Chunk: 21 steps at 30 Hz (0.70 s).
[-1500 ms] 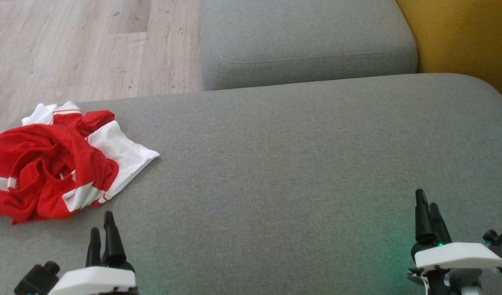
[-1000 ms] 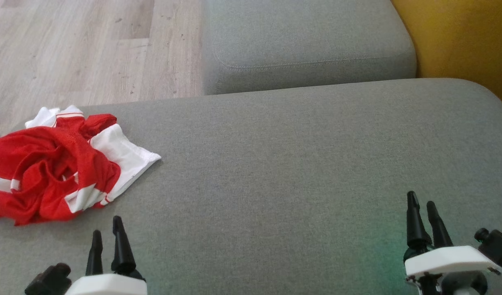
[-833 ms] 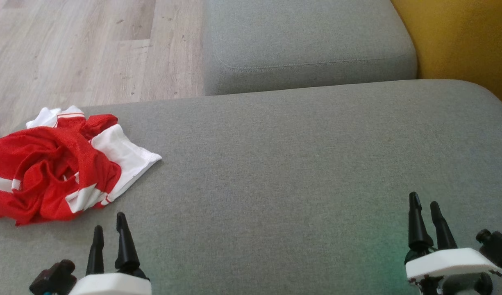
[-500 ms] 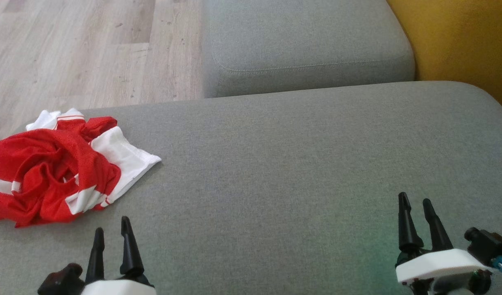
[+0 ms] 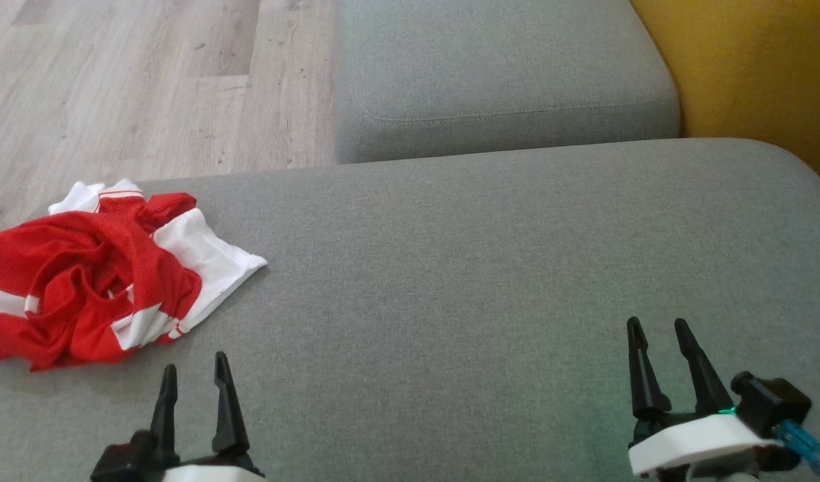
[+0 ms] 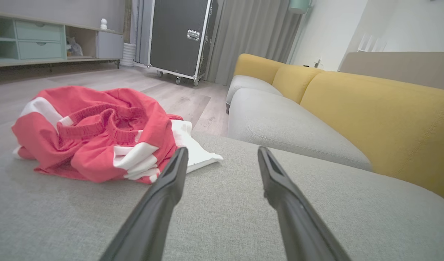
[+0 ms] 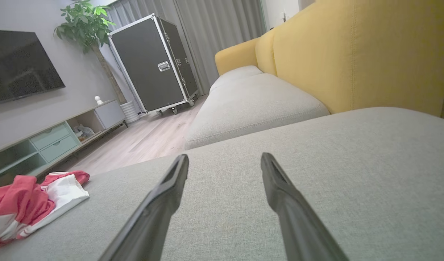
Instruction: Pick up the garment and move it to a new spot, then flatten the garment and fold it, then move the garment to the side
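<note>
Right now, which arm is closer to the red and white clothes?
Left. The left end effector hovers just short of the garment, apart from it; the right end effector is far to its right across the cushion.

The garment (image 5: 88,281) lies on the cushion (image 5: 483,268), far left (perhaps overhanging), ahead of the left gripper (image 5: 195,361).
</note>
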Available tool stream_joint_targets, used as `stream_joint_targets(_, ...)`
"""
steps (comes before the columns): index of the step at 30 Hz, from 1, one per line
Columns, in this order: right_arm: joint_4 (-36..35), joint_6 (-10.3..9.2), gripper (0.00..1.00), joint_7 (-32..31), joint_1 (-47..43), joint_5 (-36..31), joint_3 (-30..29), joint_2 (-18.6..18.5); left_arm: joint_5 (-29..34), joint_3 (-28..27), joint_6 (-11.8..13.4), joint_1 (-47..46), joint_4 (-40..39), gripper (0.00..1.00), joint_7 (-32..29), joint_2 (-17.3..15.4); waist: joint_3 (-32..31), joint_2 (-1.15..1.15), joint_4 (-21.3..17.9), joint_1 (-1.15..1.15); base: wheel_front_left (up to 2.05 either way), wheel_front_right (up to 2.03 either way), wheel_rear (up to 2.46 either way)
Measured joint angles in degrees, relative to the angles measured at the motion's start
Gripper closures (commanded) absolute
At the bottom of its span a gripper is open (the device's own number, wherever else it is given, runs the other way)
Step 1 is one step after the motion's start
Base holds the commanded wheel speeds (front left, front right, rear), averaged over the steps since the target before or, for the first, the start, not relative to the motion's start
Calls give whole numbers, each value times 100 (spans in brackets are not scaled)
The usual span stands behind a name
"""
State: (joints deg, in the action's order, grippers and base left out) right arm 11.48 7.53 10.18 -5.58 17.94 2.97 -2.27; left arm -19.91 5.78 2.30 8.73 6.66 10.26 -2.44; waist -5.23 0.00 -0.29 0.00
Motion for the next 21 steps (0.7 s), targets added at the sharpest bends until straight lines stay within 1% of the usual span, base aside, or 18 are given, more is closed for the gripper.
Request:
stream_joint_targets(17, -130, 0, 0, 283, -229, -1179, 8, 0, 1248, 177, 34, 158, -134, 0, 270, -16, -92, 0, 31, 0, 0, 0, 0)
stream_joint_targets(18, -141, 0, 0, 301, -231, -1249, 11, 0, 1317, 181, 73, 175, -136, 0, 302, -19, -98, 0, 35, 0, 0, 0, 0)
stream_joint_targets(21, -151, 0, 0, 308, -237, -1389, 21, 0, 1443, 197, 74, 224, -137, 0, 326, -23, -112, 0, 41, 0, 0, 0, 0)
